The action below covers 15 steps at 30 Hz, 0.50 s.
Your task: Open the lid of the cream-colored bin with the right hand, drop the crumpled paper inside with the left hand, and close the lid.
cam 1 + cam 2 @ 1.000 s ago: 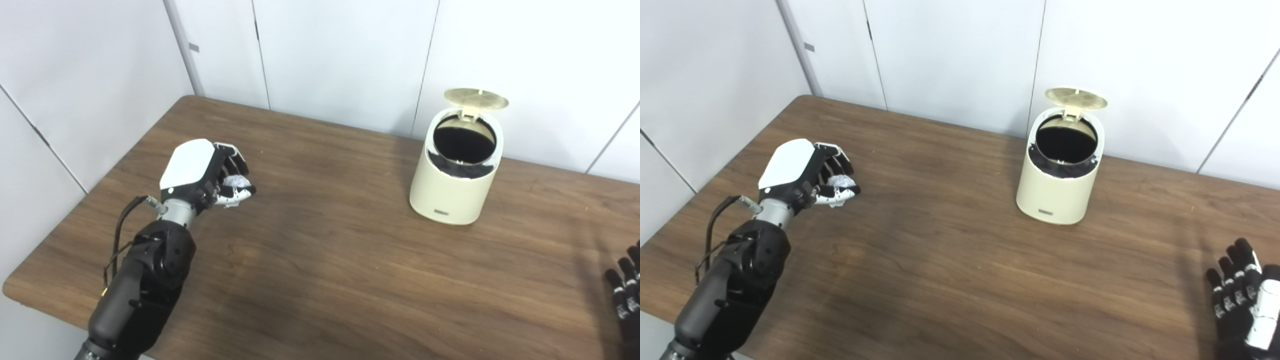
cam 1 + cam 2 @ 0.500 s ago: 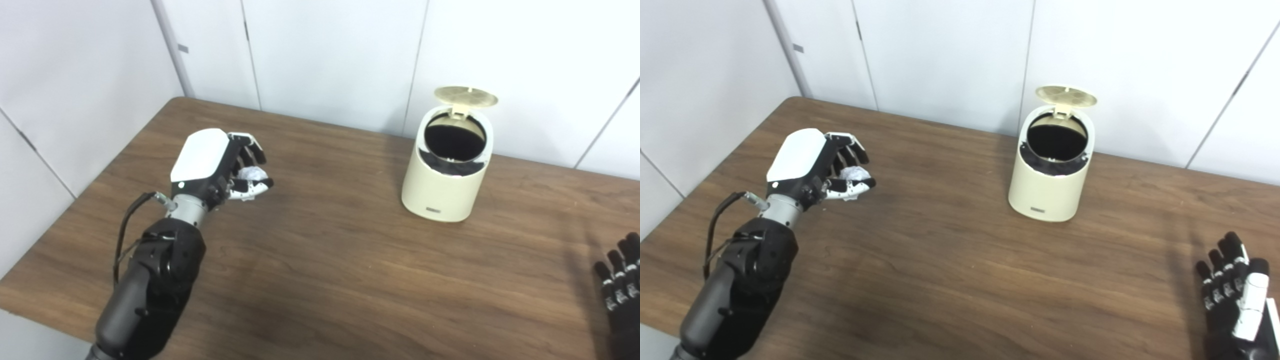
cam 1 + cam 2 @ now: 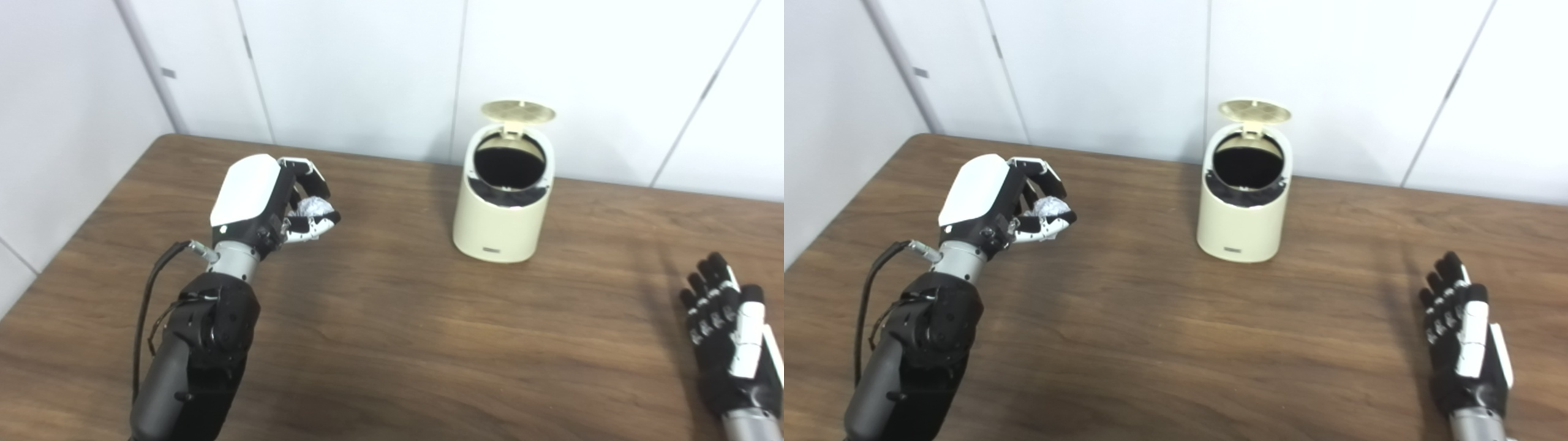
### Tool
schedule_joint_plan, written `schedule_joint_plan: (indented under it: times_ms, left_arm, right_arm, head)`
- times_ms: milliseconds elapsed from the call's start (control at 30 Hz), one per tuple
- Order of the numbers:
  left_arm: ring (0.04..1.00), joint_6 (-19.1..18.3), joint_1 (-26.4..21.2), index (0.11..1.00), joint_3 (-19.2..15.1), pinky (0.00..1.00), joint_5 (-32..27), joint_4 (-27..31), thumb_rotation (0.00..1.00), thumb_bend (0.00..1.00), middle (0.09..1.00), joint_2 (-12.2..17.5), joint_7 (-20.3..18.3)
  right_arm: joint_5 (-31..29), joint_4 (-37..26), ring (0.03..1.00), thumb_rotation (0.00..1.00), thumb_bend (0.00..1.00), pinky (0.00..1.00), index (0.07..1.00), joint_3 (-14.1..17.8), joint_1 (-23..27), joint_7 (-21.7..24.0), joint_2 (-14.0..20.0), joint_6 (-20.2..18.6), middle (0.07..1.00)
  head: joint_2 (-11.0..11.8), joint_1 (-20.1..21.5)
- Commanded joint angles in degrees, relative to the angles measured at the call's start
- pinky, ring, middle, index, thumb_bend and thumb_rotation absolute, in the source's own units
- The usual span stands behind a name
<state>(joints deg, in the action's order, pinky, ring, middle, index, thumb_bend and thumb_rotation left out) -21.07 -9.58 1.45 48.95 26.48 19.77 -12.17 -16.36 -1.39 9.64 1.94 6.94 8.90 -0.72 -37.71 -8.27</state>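
The cream-colored bin (image 3: 503, 211) stands at the back of the table, its round lid (image 3: 518, 111) swung up and its dark inside showing. My left hand (image 3: 269, 196) is shut on the crumpled white paper (image 3: 313, 208) and holds it above the table, well to the left of the bin. My right hand (image 3: 729, 334) is open and empty, fingers straight, low over the table at the front right, apart from the bin. The bin also shows in the right eye view (image 3: 1240, 211).
The brown wooden table (image 3: 398, 318) spans the view. White wall panels (image 3: 367, 67) stand right behind the bin and along the left side. The table's left edge runs near my left arm.
The camera has turned right, shifting the whole picture left. My left hand with the paper has lifted a little and moved towards the bin. My right hand shows more fully.
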Motion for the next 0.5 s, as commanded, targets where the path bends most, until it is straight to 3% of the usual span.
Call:
schedule_joint_plan:
  times_ms: [0, 267, 467]
  left_arm:
    - [0.425, 2.53, -2.80, 0.478, 0.20, 0.32, 0.40, 0.18, 0.00, 0.47, 0.531, 0.71, 1.56]
    - [0.386, 4.09, -5.93, 0.517, 1.78, 0.28, 0.32, -1.46, 0.00, 0.47, 0.466, -0.57, 2.19]
    - [0.398, 4.21, -7.90, 0.515, 2.32, 0.29, 0.36, -1.84, 0.00, 0.47, 0.474, -1.24, 1.82]
  right_arm:
    - [0.05, 1.06, 0.991, 1.00, 0.50, 0.98, 0.971, -0.42, -0.13, 0.21, -0.96, 1.32, 0.986]
    - [0.56, 2.14, 0.987, 1.00, 0.49, 0.97, 0.971, -0.76, -0.22, 0.41, -1.57, 2.95, 0.984]
    - [0.84, 2.40, 0.985, 1.00, 0.48, 0.96, 0.971, -0.63, -0.16, -0.21, -2.39, 3.24, 0.979]
  head:
    - [0.11, 0.30]
    - [1.13, 2.23]
    - [2.12, 3.66]
